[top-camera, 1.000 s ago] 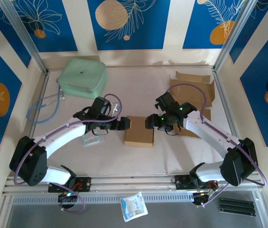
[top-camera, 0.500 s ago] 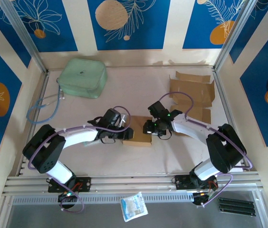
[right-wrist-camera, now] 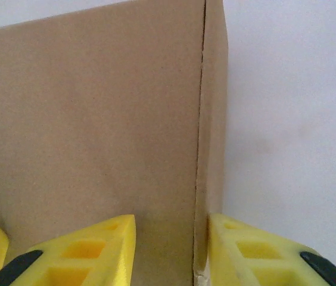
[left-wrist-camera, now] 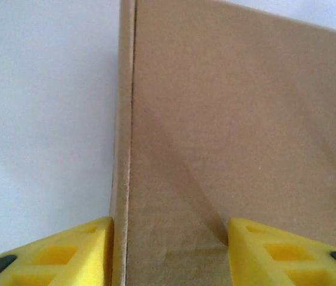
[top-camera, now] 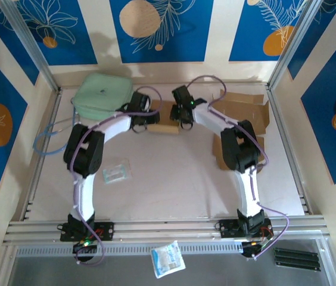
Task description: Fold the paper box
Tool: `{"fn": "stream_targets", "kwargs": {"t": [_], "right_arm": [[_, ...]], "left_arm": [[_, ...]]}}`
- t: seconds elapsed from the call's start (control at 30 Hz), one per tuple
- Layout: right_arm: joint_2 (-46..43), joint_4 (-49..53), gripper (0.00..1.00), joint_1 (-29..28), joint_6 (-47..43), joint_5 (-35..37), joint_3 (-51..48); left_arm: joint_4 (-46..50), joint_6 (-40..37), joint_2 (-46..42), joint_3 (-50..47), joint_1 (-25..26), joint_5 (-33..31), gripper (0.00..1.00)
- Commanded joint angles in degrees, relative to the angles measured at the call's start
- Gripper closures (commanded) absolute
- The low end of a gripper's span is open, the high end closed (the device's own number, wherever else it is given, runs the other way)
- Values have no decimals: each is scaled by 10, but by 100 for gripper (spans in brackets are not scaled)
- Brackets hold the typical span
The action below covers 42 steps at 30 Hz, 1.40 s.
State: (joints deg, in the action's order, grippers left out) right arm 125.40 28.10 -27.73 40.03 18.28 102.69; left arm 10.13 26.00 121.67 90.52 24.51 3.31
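While both pincers flank it, box (top-camera: 163,118) edges show.

The plain brown paper box (top-camera: 163,117) sits folded at the table's far middle.
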Motion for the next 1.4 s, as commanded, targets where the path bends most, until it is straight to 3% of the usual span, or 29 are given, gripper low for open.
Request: {"fn": "stream_targets", "kwargs": {"t": [0.0,0.17,0.3,0.43,0.53,0.6,0.73,0.87,1.0,1.13,1.3,1.37], "right_arm": [[100,31,60,13,-16,-78,158],[220,153,45,30,-51,-90,389],[197,206,32,33,-114,-55,440],[108,242,24,38,-147,16,363],[35,207,21,46,-136,95,235],[26,211,21,56,-126,152,203],[69,254,21,83,-130,215,229],[137,294,21,108,-134,214,293],[182,309,22,121,-153,208,331],[191,296,32,126,-174,200,327],[178,290,82,127,-171,199,312],[153,274,89,120,-186,197,288]], "left_arm": [[32,-23,80,123,-9,15,45],[64,-28,153,233,-35,26,25],[72,-51,114,222,-40,15,15],[15,-53,-13,101,-42,14,8],[-67,-26,-141,-26,-38,76,7],[-89,-13,-221,-99,-23,108,7],[-73,-18,-387,-226,42,70,6],[-48,-15,-508,-323,122,21,6],[10,-4,-581,-374,166,-11,6],[56,0,-636,-413,177,-34,5],[90,8,-659,-427,177,-51,5],[94,11,-662,-428,176,-77,5]]}}
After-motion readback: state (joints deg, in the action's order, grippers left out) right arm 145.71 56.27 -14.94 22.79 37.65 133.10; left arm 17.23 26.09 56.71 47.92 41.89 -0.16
